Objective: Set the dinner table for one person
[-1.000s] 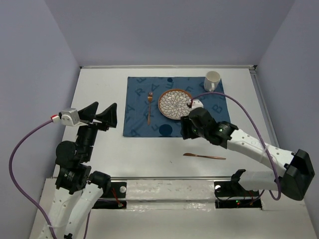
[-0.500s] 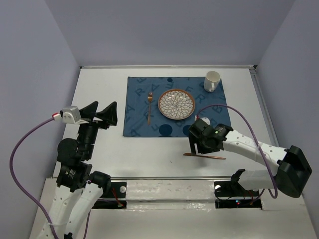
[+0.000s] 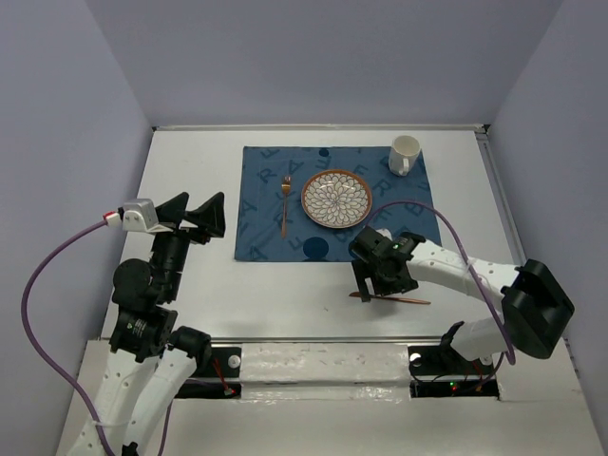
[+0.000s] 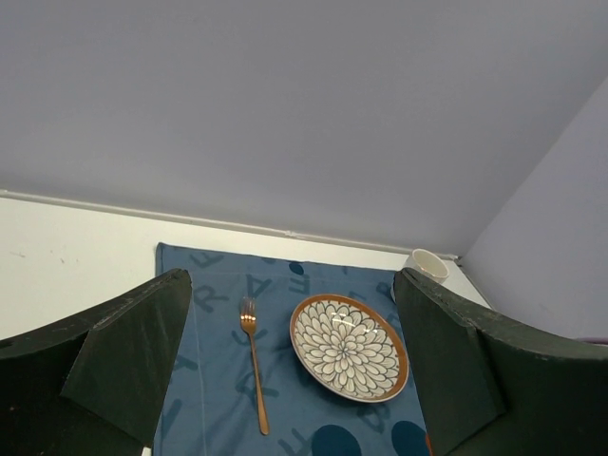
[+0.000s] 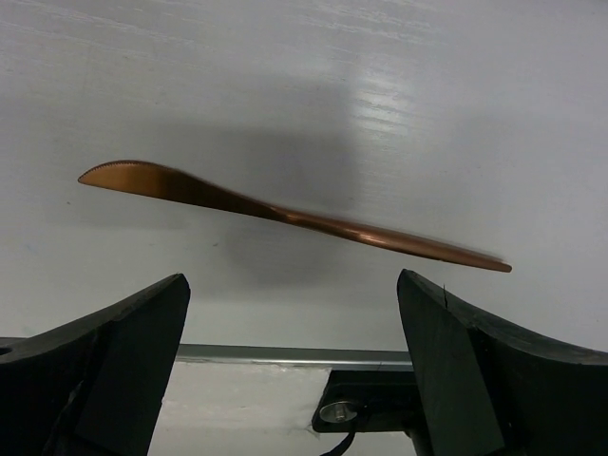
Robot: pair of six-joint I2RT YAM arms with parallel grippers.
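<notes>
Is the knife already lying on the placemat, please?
No, the knife lies on the bare white table, nearer the arms than the placemat.

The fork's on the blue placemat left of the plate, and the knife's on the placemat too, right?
Only the fork is on the placemat, left of the plate; the knife lies off it on the white table, per the top view.
</notes>
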